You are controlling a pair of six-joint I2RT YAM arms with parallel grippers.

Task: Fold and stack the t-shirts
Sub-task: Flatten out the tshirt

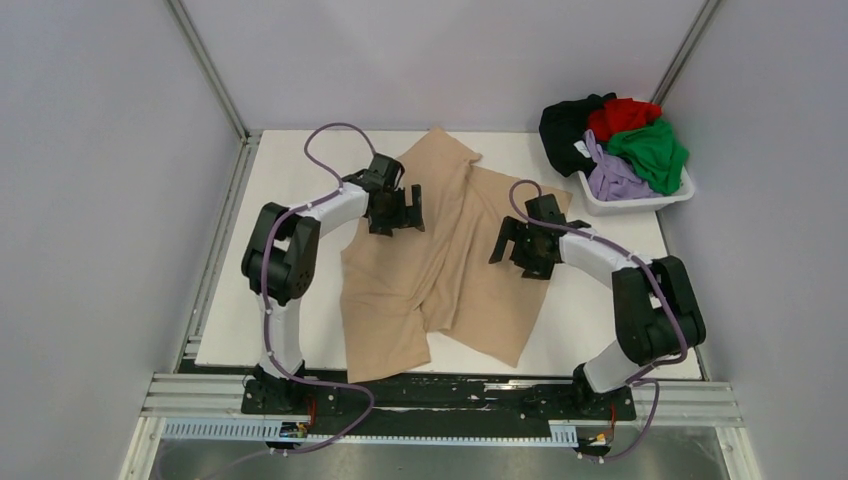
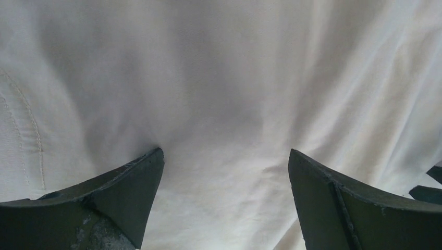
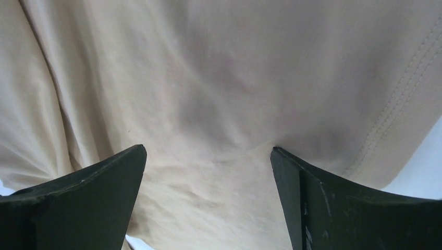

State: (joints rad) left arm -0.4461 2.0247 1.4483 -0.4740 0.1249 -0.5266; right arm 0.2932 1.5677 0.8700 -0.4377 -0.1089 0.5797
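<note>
Grey walls (image 1: 100, 200) stand round a white worktop (image 1: 560, 325), the tan t-shirt (image 1: 440, 270) lies rumpled in its middle, the other t-shirts (image 1: 640, 145) fill a basket (image 1: 640, 206) at the far right corner, and the left hand (image 1: 395, 215) and right hand (image 1: 520, 250) hang open over the tan cloth.

The tan t-shirt (image 1: 440, 260) is showing as soft, matt cloth, creasing in shallow folds, with a stitched double seam running along its hem. The fingers (image 2: 125, 192) of the left gripper (image 2: 224, 156) are looking like dull black plastic, scuffed grey at the edges; the right gripper (image 3: 208, 151) is looking smoother. The tabletop (image 1: 275, 170) is appearing white, smooth and matt. The basket (image 1: 635, 206) is showing white, faintly glossy plastic around crumpled matt cloth shirts (image 1: 650, 155). The rail (image 1: 200, 395) is gleaming as ribbed bare metal.
</note>
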